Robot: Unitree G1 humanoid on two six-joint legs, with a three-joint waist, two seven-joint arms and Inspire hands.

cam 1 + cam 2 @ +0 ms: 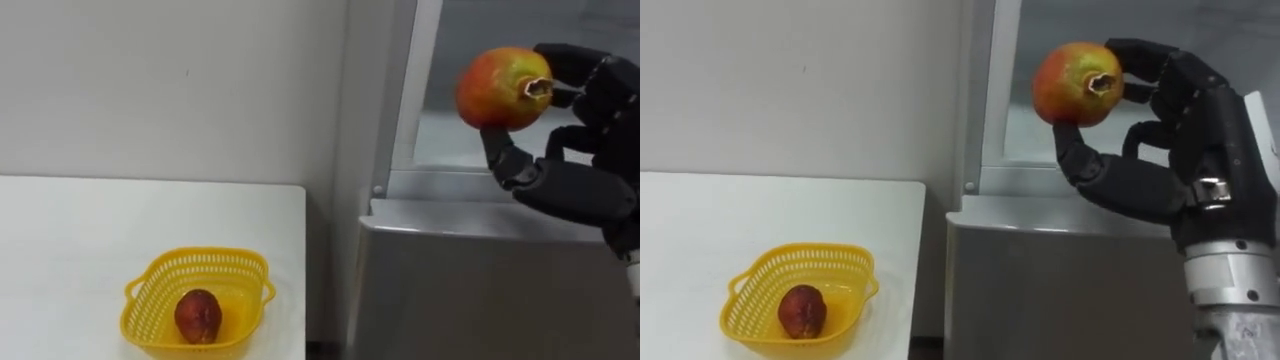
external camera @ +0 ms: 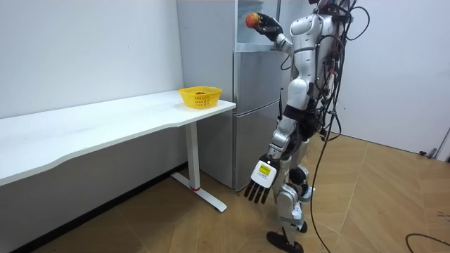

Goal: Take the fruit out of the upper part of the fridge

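My right hand [image 1: 1160, 150] holds a red and yellow pomegranate [image 1: 1077, 83] up in front of the open upper fridge compartment [image 1: 1120, 120], with thumb and fingers curled round it. The same fruit [image 1: 503, 88] shows in my right hand [image 1: 585, 150] in the left eye view, and the pomegranate [image 2: 251, 18] appears in the room view at the fridge [image 2: 242, 84]. A yellow basket [image 1: 197, 300] on the white table [image 1: 90, 230] holds one dark red fruit [image 1: 198, 315]. My left hand [image 2: 261, 184] hangs open beside my leg.
The white table [image 2: 105, 119] runs along the wall, its right end close to the fridge. The basket [image 2: 200, 96] stands near that end. The fridge's grey lower door [image 1: 480, 290] is closed below my right hand. I stand on the wood floor facing the fridge.
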